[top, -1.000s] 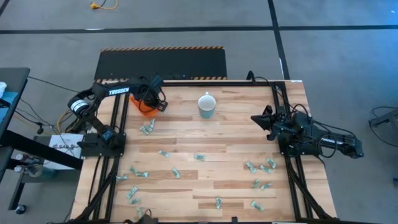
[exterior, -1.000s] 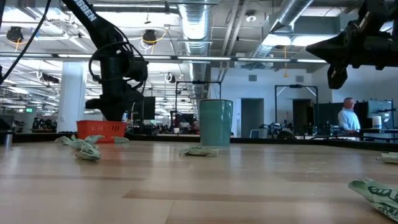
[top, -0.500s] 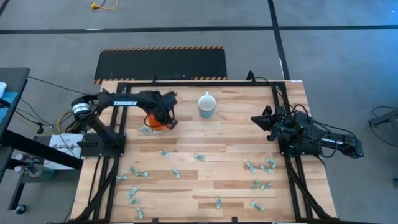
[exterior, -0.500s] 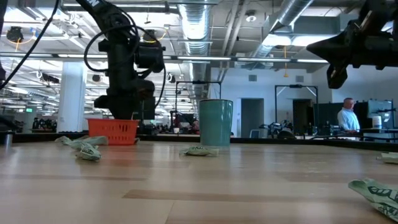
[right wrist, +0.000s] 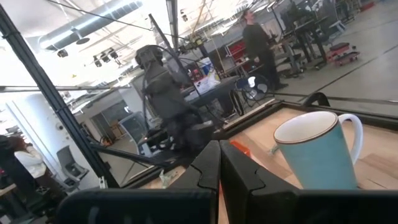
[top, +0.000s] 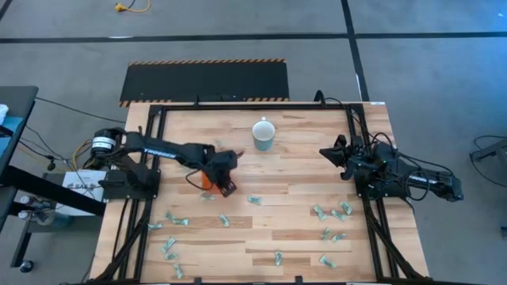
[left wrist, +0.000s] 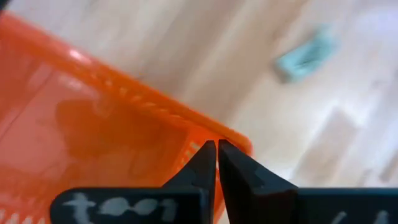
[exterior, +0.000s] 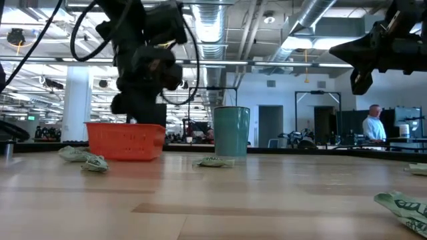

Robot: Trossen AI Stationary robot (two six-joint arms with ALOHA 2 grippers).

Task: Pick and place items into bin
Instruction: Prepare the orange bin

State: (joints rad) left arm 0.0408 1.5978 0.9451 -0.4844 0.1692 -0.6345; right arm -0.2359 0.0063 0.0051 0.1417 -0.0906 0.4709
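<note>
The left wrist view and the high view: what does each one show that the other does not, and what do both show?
Only the left wrist view shows the left gripper shut on the rim of the shallow orange plastic bin.

Only the high view shows the pale blue mug, the right gripper waiting at the wooden table's right edge, and many scattered pale green wrapped items.

Both show the bin, the left gripper, one item and the table.
</note>
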